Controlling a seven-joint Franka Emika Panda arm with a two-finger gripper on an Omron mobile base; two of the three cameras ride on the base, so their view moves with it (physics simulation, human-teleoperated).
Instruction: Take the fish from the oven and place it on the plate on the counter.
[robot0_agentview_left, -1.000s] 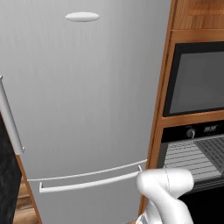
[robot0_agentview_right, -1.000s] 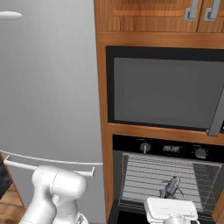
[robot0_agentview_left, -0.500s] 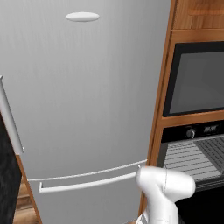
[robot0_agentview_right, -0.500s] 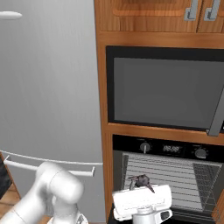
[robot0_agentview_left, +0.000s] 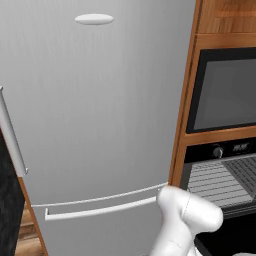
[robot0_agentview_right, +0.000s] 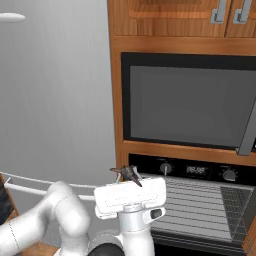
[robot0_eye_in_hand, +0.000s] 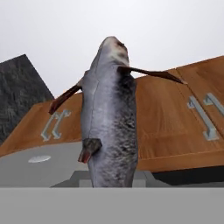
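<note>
Gripper (robot0_agentview_right: 129, 176) clamps the fish (robot0_eye_in_hand: 109, 118) upright, in front of the oven (robot0_agentview_right: 200, 200).

Grey fish (robot0_eye_in_hand: 109, 127) with reddish-brown fins, grey ribbed oven (robot0_agentview_right: 200, 205) rack

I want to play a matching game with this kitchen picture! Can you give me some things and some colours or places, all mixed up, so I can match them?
Things:
1. fish
2. fridge
3. oven
4. cupboard doors

Colours or places:
A. brown wood, at the very top
B. held up in the robot's hand
C. big, plain light grey, with a long handle bar
D. black strip with knobs over a grey ribbed rack

Pairs: 1-B, 2-C, 3-D, 4-A
</note>
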